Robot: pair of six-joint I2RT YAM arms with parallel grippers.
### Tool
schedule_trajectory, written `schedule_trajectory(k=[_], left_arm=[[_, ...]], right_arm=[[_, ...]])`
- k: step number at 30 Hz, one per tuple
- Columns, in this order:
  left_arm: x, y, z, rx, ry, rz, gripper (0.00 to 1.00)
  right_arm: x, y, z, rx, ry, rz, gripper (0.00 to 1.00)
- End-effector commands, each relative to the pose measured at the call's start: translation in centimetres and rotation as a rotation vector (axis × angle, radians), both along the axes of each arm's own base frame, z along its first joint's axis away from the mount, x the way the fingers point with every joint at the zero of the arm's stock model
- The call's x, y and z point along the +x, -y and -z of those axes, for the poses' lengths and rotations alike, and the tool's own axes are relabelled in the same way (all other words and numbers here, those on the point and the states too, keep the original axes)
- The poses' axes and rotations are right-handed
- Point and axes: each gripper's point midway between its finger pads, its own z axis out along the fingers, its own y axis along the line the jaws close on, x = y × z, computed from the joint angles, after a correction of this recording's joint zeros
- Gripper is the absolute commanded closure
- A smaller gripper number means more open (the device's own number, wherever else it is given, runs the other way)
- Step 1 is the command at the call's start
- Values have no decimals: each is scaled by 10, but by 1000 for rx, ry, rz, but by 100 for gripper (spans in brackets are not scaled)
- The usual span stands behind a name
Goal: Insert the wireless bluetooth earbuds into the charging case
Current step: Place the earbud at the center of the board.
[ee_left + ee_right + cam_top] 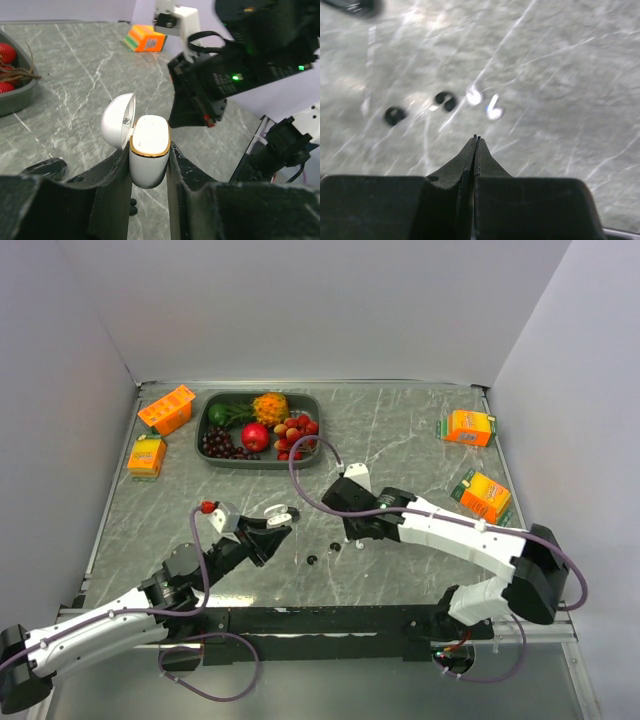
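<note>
The white charging case (150, 137) has a gold rim and its lid (118, 120) is swung open. It stands upright in my left gripper (149, 152), which is shut on its body well above the table; from the top view the case (278, 511) is left of centre. Two white earbuds (474, 95) (494, 107) and two black ones (446, 100) (395, 116) lie loose on the marble. Just short of the white pair, my right gripper (476, 137) hovers shut with nothing between its fingers. In the top view it (352, 532) points down beside the earbuds (335, 547).
A dark tray (205, 435) of fruit stands at the back left. Orange boxes lie at the back left (166, 408) (147, 455) and on the right (468, 427) (483, 495). The right arm's wrist (240, 65) hangs close beside the case.
</note>
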Motion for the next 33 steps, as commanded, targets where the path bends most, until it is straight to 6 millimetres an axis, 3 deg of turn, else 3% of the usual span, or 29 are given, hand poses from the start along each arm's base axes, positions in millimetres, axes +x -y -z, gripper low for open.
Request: schedule_trajectory(k=[1, 4, 8, 9, 14, 20, 25, 33], left_arm=[[5, 2, -25, -43, 57, -17, 99], [5, 4, -24, -24, 51, -15, 99], [5, 0, -26, -20, 48, -24, 99], [4, -2, -26, -29, 50, -27, 99], [3, -4, -25, -41, 38, -27, 99], [2, -3, -25, -45, 35, -23, 99], [1, -5, -26, -52, 40, -22, 99], [0, -10, -27, -66, 37, -29, 99]], right_arm=[[30, 9, 21, -80, 16, 50, 100], [36, 5, 25, -61, 14, 62, 100], [37, -7, 16, 33, -1, 39, 77], [38, -9, 17, 51, -9, 39, 67], [41, -16, 27, 100, -62, 19, 58], [48, -26, 36, 93, -116, 13, 55], [49, -30, 45, 107, -125, -21, 61], [47, -17, 58, 10, -141, -48, 59]])
